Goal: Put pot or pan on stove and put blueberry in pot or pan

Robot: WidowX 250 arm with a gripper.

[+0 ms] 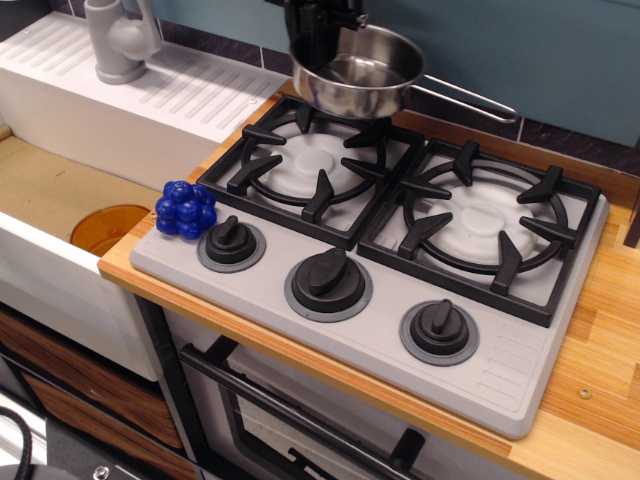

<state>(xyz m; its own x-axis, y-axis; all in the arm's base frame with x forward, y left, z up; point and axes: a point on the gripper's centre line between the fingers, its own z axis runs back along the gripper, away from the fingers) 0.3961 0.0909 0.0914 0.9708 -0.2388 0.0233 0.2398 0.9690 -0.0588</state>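
Hand (318, 35) clamped on pan (358, 72) rim — above stove (400, 330) left burner, blueberry (186, 209) beside knob

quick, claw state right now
Claw: shut on the pan rim, holding it above the stove's left burner.

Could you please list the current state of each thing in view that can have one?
pan: held in the air over the back of the left burner, upright, empty.
claw: shut on the pan's left rim.
blueberry: resting at the stove's front left corner, not in the pan.
stove: both burners bare, no flame visible.
orange disc: lying in the sink.
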